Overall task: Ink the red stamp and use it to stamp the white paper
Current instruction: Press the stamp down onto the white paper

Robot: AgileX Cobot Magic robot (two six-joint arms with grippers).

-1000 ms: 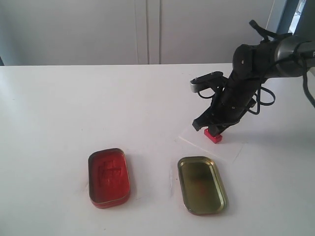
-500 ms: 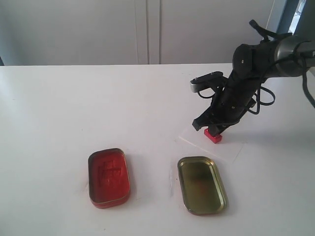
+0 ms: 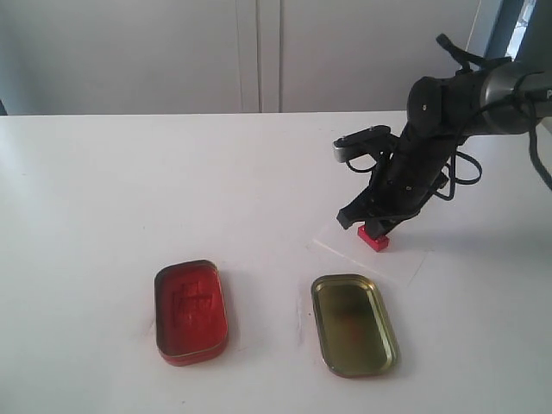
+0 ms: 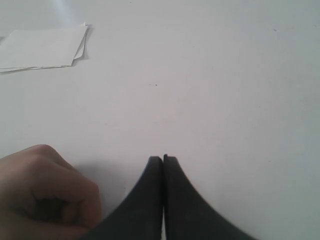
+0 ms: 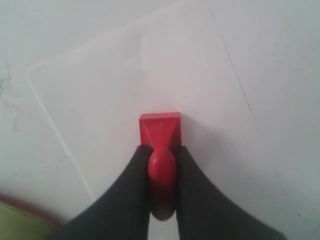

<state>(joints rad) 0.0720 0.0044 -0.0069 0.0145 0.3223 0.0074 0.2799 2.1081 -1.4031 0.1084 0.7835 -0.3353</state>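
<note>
White paper (image 3: 398, 259) lies flat on the broad white table (image 3: 129, 190) before pale cabinet doors (image 3: 172, 52). Right gripper (image 5: 162, 150) clamps the red stamp (image 5: 160, 125) by its knob, base resting on that sheet. Left gripper (image 4: 163, 159) hovers over the table, jaws together, empty.

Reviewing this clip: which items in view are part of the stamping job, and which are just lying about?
In the job:
red stamp, clamped in the right end effector
white paper beneath it
red ink tin

Lying about:
gold tin lid
stack of sheets
left end effector, shut on nothing
</note>
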